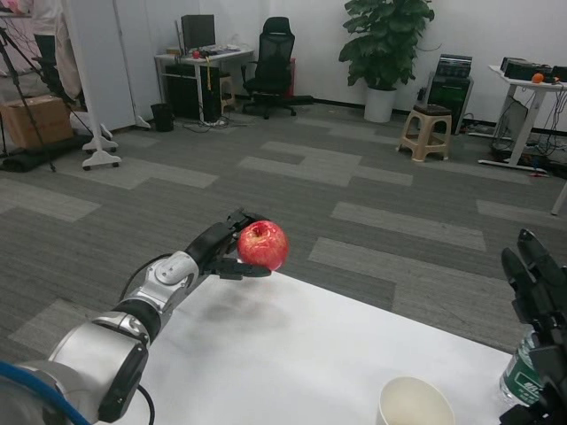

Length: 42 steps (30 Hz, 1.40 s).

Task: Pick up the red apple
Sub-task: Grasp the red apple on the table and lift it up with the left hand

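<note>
The red apple (262,244) hangs in the air above the far edge of the white table (301,354), gripped from the left side by my left hand (226,248). A finger curls under the apple and others wrap behind it. My left forearm stretches forward from the lower left. At the right edge of the view my right hand (536,297) is raised with its fingers spread and nothing in it.
A white paper cup (414,403) stands at the table's near edge. A green-labelled bottle (523,372) sits at the right, partly behind my right hand. Beyond the table lie grey carpet, a stool, an office chair, desks and a potted plant.
</note>
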Motion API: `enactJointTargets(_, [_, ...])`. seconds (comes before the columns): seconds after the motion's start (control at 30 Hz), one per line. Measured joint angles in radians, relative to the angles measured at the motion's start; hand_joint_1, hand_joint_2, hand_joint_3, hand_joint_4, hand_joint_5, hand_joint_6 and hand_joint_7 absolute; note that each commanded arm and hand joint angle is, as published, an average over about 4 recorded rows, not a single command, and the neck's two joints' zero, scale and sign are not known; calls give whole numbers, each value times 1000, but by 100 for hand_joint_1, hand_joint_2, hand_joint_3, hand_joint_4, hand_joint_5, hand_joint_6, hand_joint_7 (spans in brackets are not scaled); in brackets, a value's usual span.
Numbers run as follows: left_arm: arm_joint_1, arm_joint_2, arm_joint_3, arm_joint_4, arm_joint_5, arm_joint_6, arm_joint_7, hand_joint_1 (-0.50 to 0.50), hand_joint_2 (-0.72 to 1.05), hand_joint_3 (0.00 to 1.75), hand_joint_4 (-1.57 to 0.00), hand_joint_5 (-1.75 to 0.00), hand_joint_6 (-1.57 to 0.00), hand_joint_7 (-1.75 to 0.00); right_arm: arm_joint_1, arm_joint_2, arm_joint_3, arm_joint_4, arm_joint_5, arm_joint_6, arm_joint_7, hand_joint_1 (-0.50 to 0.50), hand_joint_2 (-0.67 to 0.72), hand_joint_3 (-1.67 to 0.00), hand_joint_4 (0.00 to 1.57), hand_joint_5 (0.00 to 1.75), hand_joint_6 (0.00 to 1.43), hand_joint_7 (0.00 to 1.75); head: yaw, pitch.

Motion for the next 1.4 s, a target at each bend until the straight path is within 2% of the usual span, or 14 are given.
enactJointTargets(0.13, [31,-9,-59,-145,-104,-6,-6,-43,105,17,0,-72,-63,-147,-2,1,2,5,1,0,0,-30,72,0,11,0,0,14,-19,4])
enactJointTargets(0.23, [49,-21,-105,-249,-153,-4,-10,-43,105,17,0,-80,-62,-147,-3,2,4,9,1,0,0,-31,72,0,11,0,0,14,-53,10])
enactJointTargets(0.53, [64,-75,-215,-484,-173,40,-28,-43,105,17,0,-82,-60,-147,-11,4,6,23,11,0,0,-29,72,0,11,0,0,14,-264,71])
enactJointTargets(0.8, [47,-96,-265,-502,-174,62,-30,-43,105,17,0,-82,-60,-147,-35,4,-44,34,20,0,1,-29,72,0,11,0,0,14,-475,95])
enactJointTargets(0.9, [32,-105,-266,-496,-174,63,-31,-43,105,17,0,-82,-60,-147,-35,5,-78,32,20,0,1,-29,72,0,11,0,0,14,-513,105])
enactJointTargets(1.1, [29,-128,-261,-495,-173,63,-37,-43,105,17,0,-82,-60,-147,-35,5,-110,21,19,0,1,-29,72,0,11,0,0,14,-524,119])
enactJointTargets(1.4, [30,-134,-237,-495,-173,63,-41,-43,105,17,0,-82,-58,-147,-35,8,-131,17,19,0,1,-29,72,0,11,0,0,14,-485,124])
